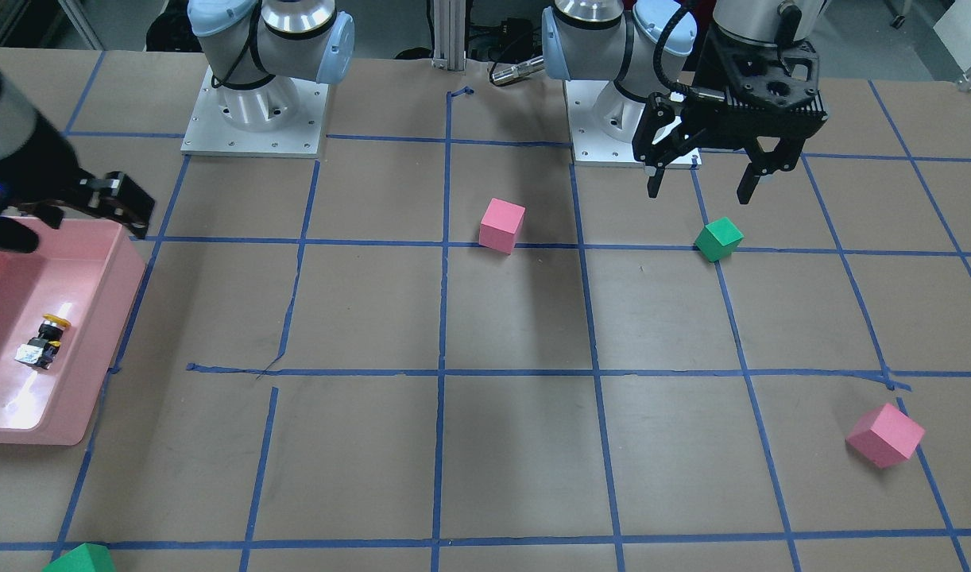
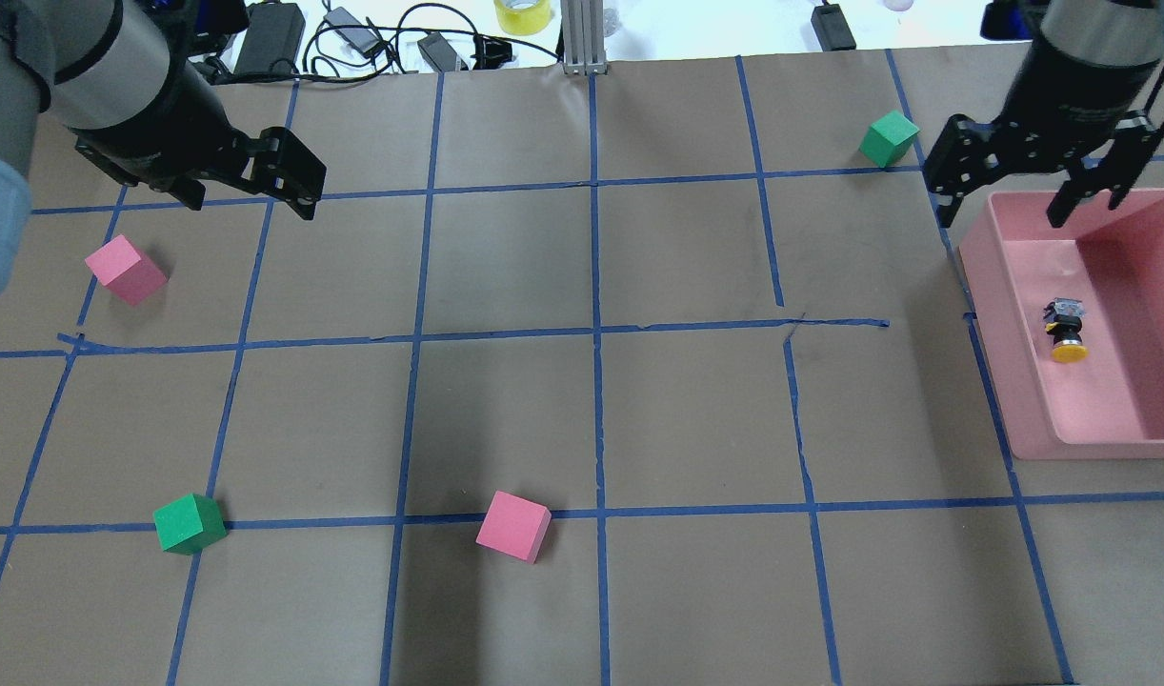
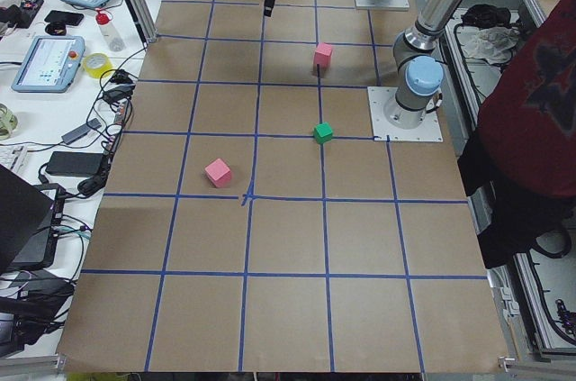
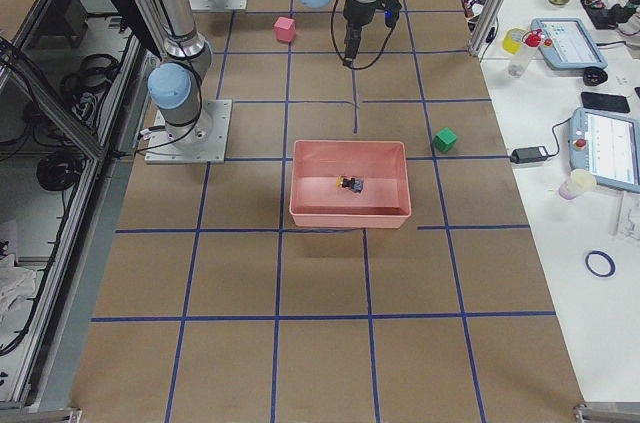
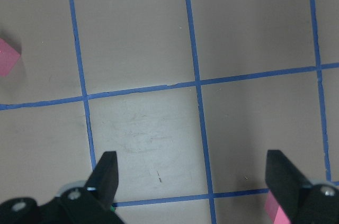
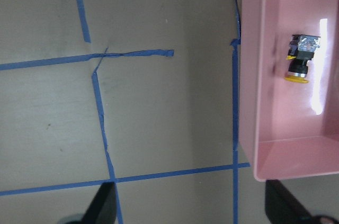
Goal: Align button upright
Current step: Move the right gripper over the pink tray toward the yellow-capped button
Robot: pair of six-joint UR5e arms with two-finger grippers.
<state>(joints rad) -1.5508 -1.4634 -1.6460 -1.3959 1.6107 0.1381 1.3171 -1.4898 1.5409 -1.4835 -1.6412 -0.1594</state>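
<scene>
Overhead exterior is showing the button [image 2: 1066,329] lying sideways on the glossy pink tray's [image 2: 1039,419] floor, round yellow cap facing the robot. Right gripper [image 2: 1001,217] is hovering at the tray's far end, left gripper [image 5: 193,176] over matte paper [image 5: 143,33], both with jaws apart.

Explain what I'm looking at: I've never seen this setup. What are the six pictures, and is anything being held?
Two robot arms stand at a paper-covered table marked with blue tape. One picture looks down from behind the robot, one faces it from across the table, two look along it from the ends, and two come from cameras on the wrists. The left gripper and the right gripper are both open and hold nothing. The right one hangs near a pink bin, where the button lies on its side. Two pink cubes and two green cubes sit on the table.
</scene>
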